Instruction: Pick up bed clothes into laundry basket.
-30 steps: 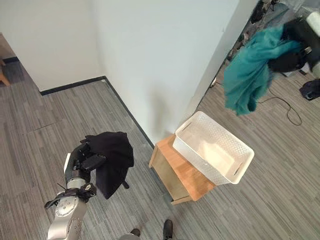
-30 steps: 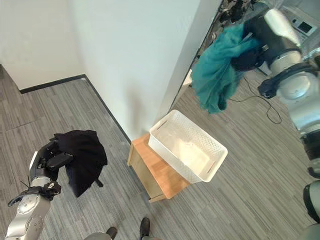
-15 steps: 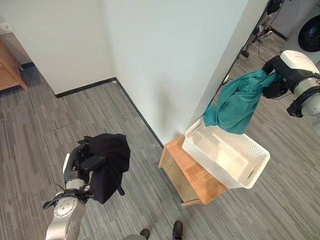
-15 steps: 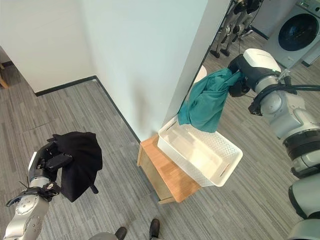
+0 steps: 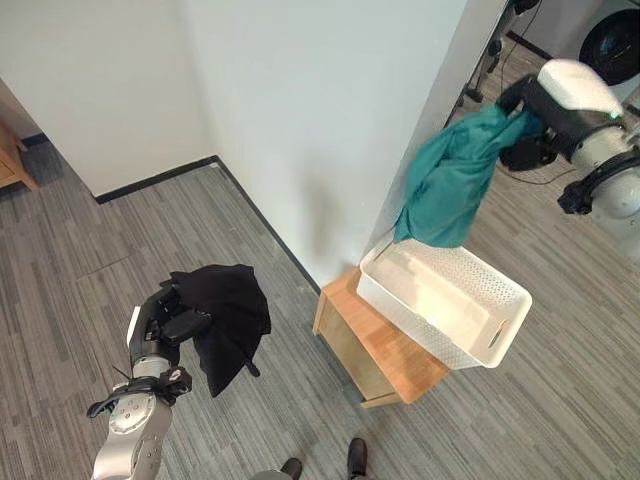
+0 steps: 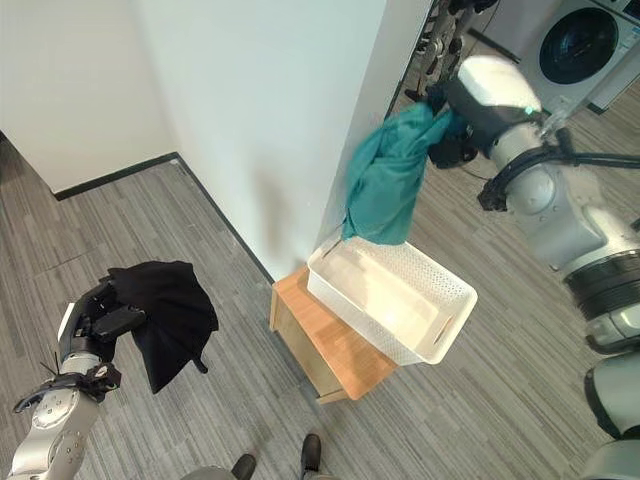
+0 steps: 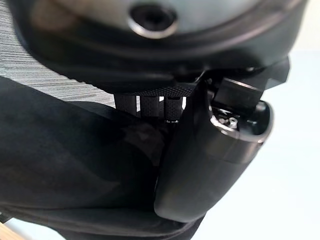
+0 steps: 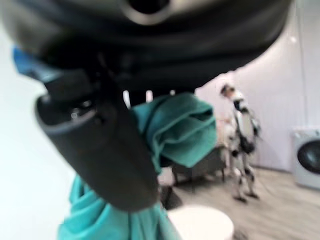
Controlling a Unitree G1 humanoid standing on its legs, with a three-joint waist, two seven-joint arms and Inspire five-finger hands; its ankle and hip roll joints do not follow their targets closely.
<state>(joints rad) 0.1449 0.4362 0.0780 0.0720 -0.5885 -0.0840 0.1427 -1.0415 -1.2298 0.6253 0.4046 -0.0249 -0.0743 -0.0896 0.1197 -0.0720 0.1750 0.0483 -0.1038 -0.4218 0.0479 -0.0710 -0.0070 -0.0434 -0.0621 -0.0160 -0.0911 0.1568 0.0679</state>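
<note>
While the teal cloth (image 5: 448,187) hangs in folds from the right hand (image 5: 528,135), its lower edge sits just above the far rim of the white laundry basket (image 5: 447,301), toward the corner nearest the wall; whether cloth and rim touch cannot be told. The right hand's fingers are curled around a bunched top of the teal cloth, and the right wrist view shows the thumb (image 8: 102,145) laid across the gathered fabric (image 8: 180,130). From the basket, that hand is at about one o'clock and held high.

The basket is resting on a low wooden stand (image 5: 375,352) with its perforated walls and slot handles showing, and its inside looks bare. The stand is set against the outer corner of a pale wall (image 5: 320,110).

Well apart, at about nine o'clock from the basket, the left hand (image 5: 168,322) holds a black cloth (image 5: 225,318) that drapes down over the grey plank floor (image 5: 70,270). Its fingers are closed on the fabric; the left wrist view shows the thumb (image 7: 200,175) pressed onto the dark cloth (image 7: 65,165).

At two o'clock, past the right arm, stands a white washing machine (image 6: 580,45) with a dark round door. The right wrist view also catches a light-coloured humanoid figure (image 8: 240,140) standing in the room's background.
</note>
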